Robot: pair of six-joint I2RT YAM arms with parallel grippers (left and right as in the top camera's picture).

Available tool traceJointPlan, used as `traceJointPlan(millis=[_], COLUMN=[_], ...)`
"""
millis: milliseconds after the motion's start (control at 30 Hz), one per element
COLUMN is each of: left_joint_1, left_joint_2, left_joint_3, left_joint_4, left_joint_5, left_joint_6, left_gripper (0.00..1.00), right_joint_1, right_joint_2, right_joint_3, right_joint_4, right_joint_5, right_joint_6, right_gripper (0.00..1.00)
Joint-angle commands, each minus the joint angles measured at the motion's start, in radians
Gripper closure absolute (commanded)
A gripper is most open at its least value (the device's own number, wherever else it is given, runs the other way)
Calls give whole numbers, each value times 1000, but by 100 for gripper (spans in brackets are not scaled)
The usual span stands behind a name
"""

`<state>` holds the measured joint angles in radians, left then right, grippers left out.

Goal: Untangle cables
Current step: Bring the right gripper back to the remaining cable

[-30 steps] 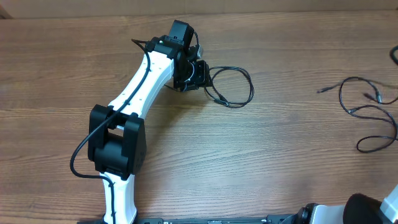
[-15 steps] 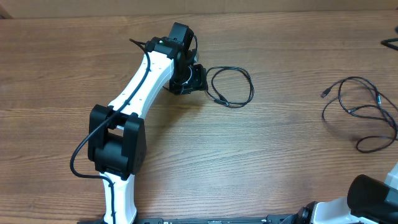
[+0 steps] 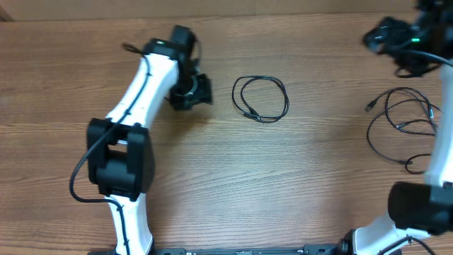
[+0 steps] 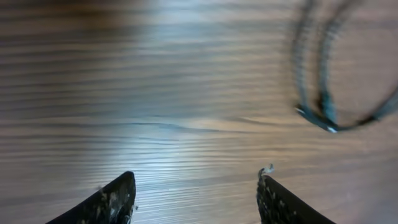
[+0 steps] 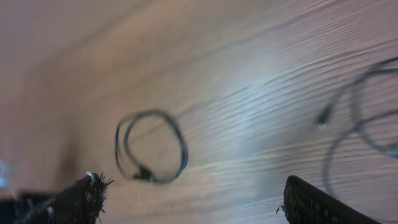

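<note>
A small coiled black cable (image 3: 260, 99) lies alone on the wooden table (image 3: 283, 177), right of my left gripper (image 3: 200, 91). In the left wrist view that gripper (image 4: 196, 200) is open and empty, with the blurred coiled cable (image 4: 323, 106) ahead to the upper right. Loose looping cables (image 3: 403, 124) lie at the table's right side, below my right gripper (image 3: 380, 37). The right wrist view shows that gripper (image 5: 199, 200) wide open and empty, the coiled cable (image 5: 151, 146) far ahead and the loose cables (image 5: 364, 115) at the right edge.
The left arm (image 3: 134, 113) stretches from the front edge up the left half of the table. Along the right edge runs the right arm (image 3: 442, 142), with its base (image 3: 417, 212) at the front right corner.
My left gripper has drawn back to the left, away from the coiled cable, which stays put. The right arm has swung in at the top right and its jaws have opened; the loose cables shifted slightly.
</note>
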<state>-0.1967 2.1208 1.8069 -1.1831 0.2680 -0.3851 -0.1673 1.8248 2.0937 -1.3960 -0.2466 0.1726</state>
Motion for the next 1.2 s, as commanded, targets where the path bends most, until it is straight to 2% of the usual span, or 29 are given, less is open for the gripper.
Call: traceJointPlan(millis=[0,267,500,633,767,967,1033,1167], left_joint_1=[74,100,95,81,30,-77,-113,-129], left_joint_2=[-82,-235,-270,-275,-299,-359,-380,-381], left_joint_3=[3,2,2,2,2,2,2,2], left_joint_4=[-32,-162,-313,-387,-393,-333,-299,-274], left_joint_5=[-41,-256,-267,-267,-267,-280,-295,-294], left_joint_6=[8,8,4,5,4,-9,-27,-27], left_gripper=[37,34,34,34,34,35,34,33], right_joint_1=[85,234,277,292,310,333,339,340], right_joint_2=[56,191,278,306,334,338,338,338], right_joint_3=[0,0,0,0,-24,-192,-284,-392], right_joint_4=[-13,-57,-63,-68,-59,70,164,298], right_joint_5=[-25,-17,60,64,72,74,74,73], right_joint_6=[-63,-69,90,90,90,90,90,94], right_gripper=[10,12,12,13,16,25,31,34])
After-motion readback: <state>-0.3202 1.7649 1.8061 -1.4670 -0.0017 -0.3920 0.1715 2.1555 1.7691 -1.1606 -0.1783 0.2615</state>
